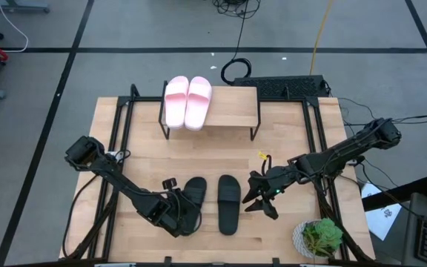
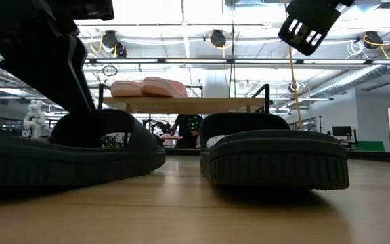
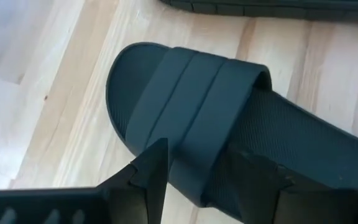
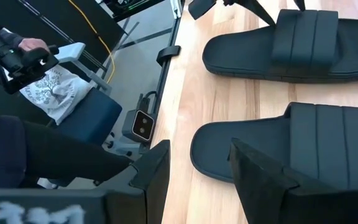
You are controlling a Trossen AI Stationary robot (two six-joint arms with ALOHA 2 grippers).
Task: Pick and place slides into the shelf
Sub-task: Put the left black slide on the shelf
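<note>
Two light pink slides (image 1: 187, 102) lie side by side on the left half of the shelf (image 1: 232, 107), at the table's far side. Two black slides lie on the tabletop near the near edge. My left gripper (image 1: 178, 210) is open and low over the left black slide (image 1: 193, 194). In the left wrist view its fingers stand on either side of the wide strap (image 3: 191, 106). My right gripper (image 1: 256, 199) is open and hangs in the air (image 2: 308, 24) just right of the right black slide (image 1: 229, 204), touching nothing. My left gripper (image 3: 201, 180) comes from above with open fingers astride the left black slide's strap, close to the strap's side (image 3: 188, 177). One finger (image 3: 156, 168) is at the toe-side edge and one at the heel-side edge. Whether they touch it, I cannot tell. The slide lies flat on the table.
A potted green plant (image 1: 319, 237) stands at the table's near right corner, close to my right arm. The shelf's right half is bare wood. Black frame rails (image 1: 317, 148) run along the table's sides. A person (image 4: 17, 56) shows beyond the table in the right wrist view.
</note>
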